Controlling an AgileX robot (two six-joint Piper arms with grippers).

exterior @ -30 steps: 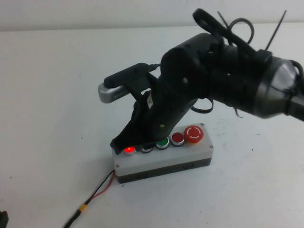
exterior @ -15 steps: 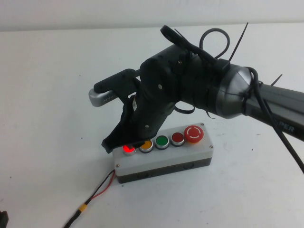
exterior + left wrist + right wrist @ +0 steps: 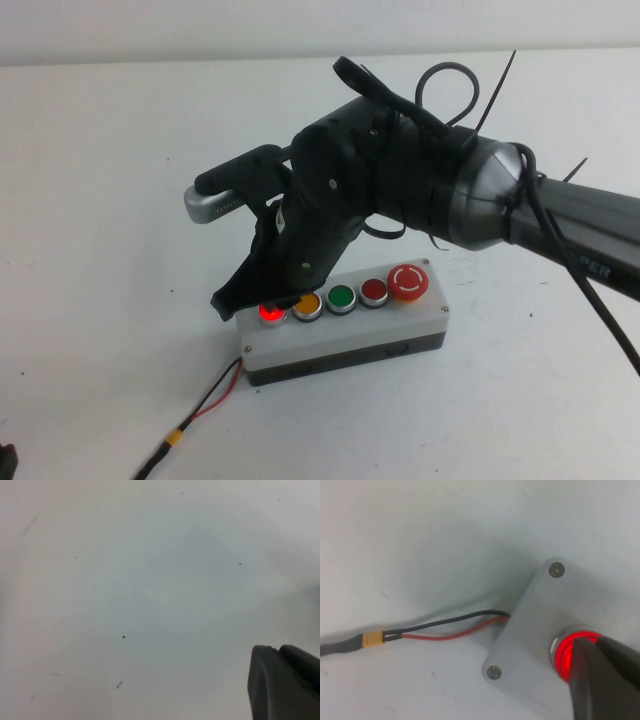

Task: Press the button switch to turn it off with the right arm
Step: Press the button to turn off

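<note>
The grey box with a row of buttons (image 3: pixel 340 340) sits on the white tabletop (image 3: pixel 110 200). The round bright-red lit button switch (image 3: pixel 270 314) is at the row's left end. The right arm's black pincer (image 3: pixel 245 298) is right over it. Red and black wires (image 3: pixel 215 392) come out of the box's left end, toward the front. The left arm's pincer (image 3: pixel 285 685) is above bare tabletop.

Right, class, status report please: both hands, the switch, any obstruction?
Right hand on the button switch, still lit. Left hand parked over bare table. No obstruction.

Plain white table (image 3: pixel 90 200) w/ pale wall strip (image 3: pixel 150 25) behind, soft even light.
</note>
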